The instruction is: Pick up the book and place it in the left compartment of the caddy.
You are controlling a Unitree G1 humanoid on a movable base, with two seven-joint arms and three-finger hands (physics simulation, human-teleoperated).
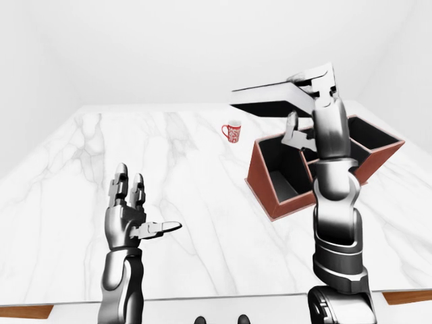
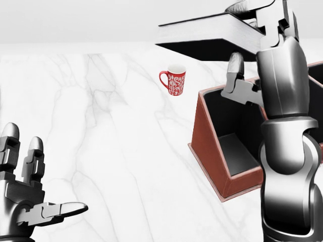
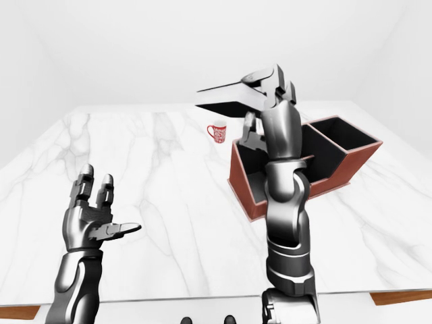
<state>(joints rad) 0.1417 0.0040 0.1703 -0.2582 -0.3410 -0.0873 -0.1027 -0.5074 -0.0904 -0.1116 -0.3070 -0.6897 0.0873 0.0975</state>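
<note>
The book, dark-covered with pale page edges, hangs flat and high in the air at the top of the head view. My right hand is shut on its right end, fingers over the top and thumb underneath. Just below it stands the red-brown caddy with black compartments. The caddy's left compartment lies open under the book's right part. My left hand is open, palm inward and empty, at the lower left of the head view.
A red mug with a white pattern stands on the white marble table, left of the caddy. The caddy's other compartments run off to the right. The table's wooden edge shows at the bottom of the left-eye view.
</note>
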